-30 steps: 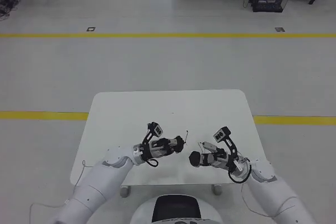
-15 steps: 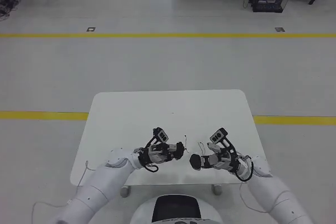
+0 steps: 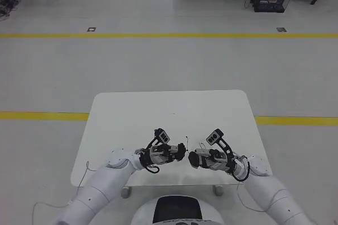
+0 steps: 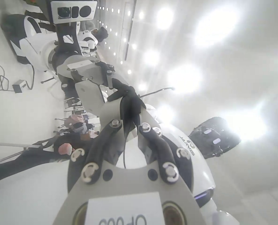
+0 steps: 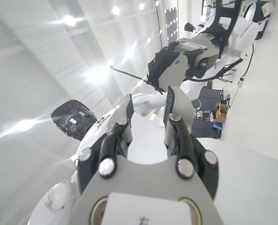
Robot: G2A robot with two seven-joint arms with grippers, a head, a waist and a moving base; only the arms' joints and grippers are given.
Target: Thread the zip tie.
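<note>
From my station I see both arms raised over the near part of the white table (image 3: 158, 109), with their grippers facing each other and almost meeting. The left gripper (image 3: 181, 151) is clamped on the black zip tie (image 3: 187, 139). In the left wrist view its jaws are pinched together on the strap. The tie's free length (image 4: 157, 91) sticks out past the tips, slanting away and ending in a small knob. A thin dark strand also runs back between the fingers toward the palm. The right gripper (image 3: 192, 159) stands partly open, with a moderate gap and nothing between its ribbed pads (image 5: 168, 99). In the right wrist view the left gripper (image 5: 155, 84) sits just beyond the right one's fingertips, roughly in line with that gap. The zip tie (image 5: 127, 73) juts out sideways from it, clear of the right pads. The short dark end under the left fingertips comes very close to one right fingertip, and I cannot tell whether they touch. The tie is held in the air between the two grippers, off the tabletop.
</note>
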